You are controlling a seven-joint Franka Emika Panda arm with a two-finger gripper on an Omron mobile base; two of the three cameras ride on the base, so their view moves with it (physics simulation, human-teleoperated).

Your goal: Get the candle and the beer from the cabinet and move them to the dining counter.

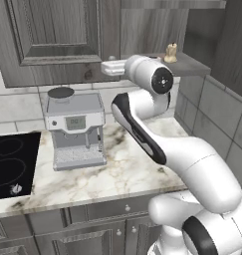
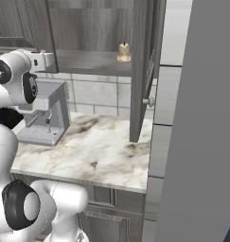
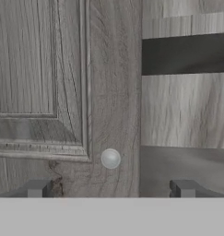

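Dark wood frames the scene: the cabinet (image 1: pixel 58 35) has its right door (image 2: pixel 144 71) swung wide, its left door (image 3: pixel 53 92) shut. The candle (image 1: pixel 170 52) stands upright on the bare lower shelf (image 2: pixel 88 61), near the open door. The beer cannot be made out; it may stand behind the shut door. The gripper (image 3: pixel 111 188), jaws spread wide and empty, faces that door's knob (image 3: pixel 110 158), which sits between the fingertips (image 3: pixel 38 188), apparently lined up for a pull. Below, a coffee machine (image 1: pixel 75 129) sits on the marble worktop (image 1: pixel 122 174).
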